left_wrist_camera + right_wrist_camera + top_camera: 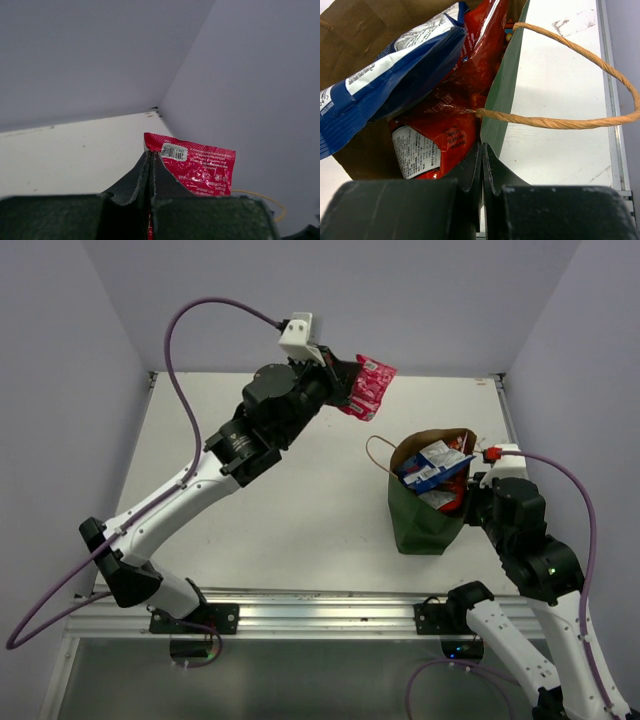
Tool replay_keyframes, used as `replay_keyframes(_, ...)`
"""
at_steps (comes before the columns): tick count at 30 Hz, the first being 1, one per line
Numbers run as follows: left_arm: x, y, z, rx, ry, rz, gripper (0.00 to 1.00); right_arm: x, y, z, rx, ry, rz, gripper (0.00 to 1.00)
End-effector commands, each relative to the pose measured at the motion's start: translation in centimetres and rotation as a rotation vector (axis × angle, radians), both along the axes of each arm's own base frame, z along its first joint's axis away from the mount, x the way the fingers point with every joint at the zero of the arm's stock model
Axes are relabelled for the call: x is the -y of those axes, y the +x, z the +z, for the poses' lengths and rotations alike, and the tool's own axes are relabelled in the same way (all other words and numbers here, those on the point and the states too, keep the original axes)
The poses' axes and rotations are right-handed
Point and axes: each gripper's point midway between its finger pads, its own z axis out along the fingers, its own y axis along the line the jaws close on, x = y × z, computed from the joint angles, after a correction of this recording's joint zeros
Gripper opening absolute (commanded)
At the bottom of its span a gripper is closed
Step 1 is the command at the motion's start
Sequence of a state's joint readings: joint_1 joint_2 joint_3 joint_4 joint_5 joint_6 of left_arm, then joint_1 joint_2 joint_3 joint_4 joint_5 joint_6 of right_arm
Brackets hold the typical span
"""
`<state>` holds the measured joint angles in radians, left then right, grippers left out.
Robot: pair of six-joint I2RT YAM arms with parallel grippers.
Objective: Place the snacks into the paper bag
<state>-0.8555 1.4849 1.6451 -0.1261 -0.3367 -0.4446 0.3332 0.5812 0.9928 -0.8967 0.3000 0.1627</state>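
The dark green paper bag stands open at the right of the table, brown inside, with a blue packet and red packets in it. My left gripper is shut on the corner of a small pink-red sachet and holds it in the air near the back wall, left of and behind the bag. The sachet shows in the left wrist view past the gripper. My right gripper is shut on the bag's green rim, next to a rope handle.
The white table is walled at the back and both sides. A metal rail runs along the near edge. The bag's other rope handle loops out to the left.
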Motion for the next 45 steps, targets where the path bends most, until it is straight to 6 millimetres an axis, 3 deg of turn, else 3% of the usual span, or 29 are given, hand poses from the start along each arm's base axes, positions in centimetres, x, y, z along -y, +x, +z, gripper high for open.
replay_keyframes(1, 5.8, -2.8, 2.2, 0.047, -0.071, -0.226, 0.00, -0.3, 0.3, 1.2, 0.041, 0.013, 0.012, 0.00)
replay_keyframes(2, 7.5, -3.0, 1.3, 0.033, -0.070, -0.265, 0.00, -0.3, 0.3, 1.1, 0.040, 0.012, 0.012, 0.00)
replay_keyframes(4, 10.2, -5.1, 1.5, 0.041, -0.080, -0.376, 0.00, -0.2, 0.3, 1.2, 0.041, 0.011, 0.011, 0.00)
replay_keyframes(5, 11.7, -5.4, 0.2, 0.020, -0.064, -0.405, 0.00, -0.2, 0.3, 1.2, 0.041, 0.012, 0.010, 0.00)
replay_keyframes(6, 13.0, -6.7, 0.5, 0.024, -0.070, -0.457, 0.00, -0.2, 0.3, 1.2, 0.041, 0.011, 0.011, 0.00)
replay_keyframes(10, 16.3, -8.6, 0.3, 0.025, -0.095, -0.563, 0.00, -0.2, 0.3, 1.2, 0.043, 0.013, 0.010, 0.00)
replay_keyframes(15, 19.7, -10.7, -2.6, -0.029, -0.059, -0.648, 0.00, -0.2, 0.3, 1.2, 0.043, 0.011, 0.011, 0.00)
replay_keyframes(17, 21.1, -10.8, -5.8, -0.097, 0.024, -0.657, 0.00, -0.2, 0.2, 1.2, 0.044, 0.012, 0.011, 0.00)
replay_keyframes(19, 22.6, -11.3, -10.8, -0.194, 0.143, -0.665, 0.00, -0.2, 0.2, 1.2, 0.046, 0.014, 0.010, 0.00)
replay_keyframes(21, 23.4, -11.3, -11.7, -0.194, 0.203, -0.650, 0.00, -0.2, 0.2, 1.2, 0.046, 0.012, 0.011, 0.00)
replay_keyframes(22, 23.7, -11.1, -15.2, -0.242, 0.297, -0.638, 0.00, -0.2, 0.2, 1.3, 0.047, 0.014, 0.010, 0.00)
replay_keyframes(23, 24.0, -11.1, -15.3, -0.237, 0.316, -0.640, 0.00, -0.2, 0.2, 1.3, 0.047, 0.014, 0.012, 0.00)
replay_keyframes(24, 23.9, -10.5, -16.5, -0.241, 0.352, -0.596, 0.00, -0.2, 0.2, 1.2, 0.045, 0.013, 0.012, 0.00)
replay_keyframes(25, 23.9, -10.3, -18.9, -0.275, 0.405, -0.586, 0.00, -0.2, 0.2, 1.3, 0.047, 0.014, 0.010, 0.00)
replay_keyframes(29, 23.5, -9.8, -24.2, -0.329, 0.547, -0.560, 0.00, -0.2, 0.2, 1.3, 0.049, 0.013, 0.012, 0.00)
replay_keyframes(32, 21.8, -9.4, -28.3, -0.369, 0.686, -0.505, 0.00, -0.2, 0.2, 1.3, 0.050, 0.014, 0.011, 0.00)
replay_keyframes(35, 19.7, -9.3, -30.6, -0.378, 0.793, -0.450, 0.00, -0.2, 0.2, 1.3, 0.049, 0.014, 0.009, 0.00)
replay_keyframes(39, 17.2, -9.1, -30.6, -0.327, 0.908, -0.356, 0.00, -0.2, 0.2, 1.4, 0.050, 0.015, 0.008, 0.00)
replay_keyframes(42, 14.8, -8.4, -31.3, -0.320, 1.025, -0.289, 0.00, -0.1, 0.2, 1.4, 0.051, 0.013, 0.006, 0.00)
replay_keyframes(45, 13.6, -8.0, -32.5, -0.320, 1.100, -0.257, 0.00, -0.1, 0.2, 1.3, 0.050, 0.013, 0.004, 0.00)
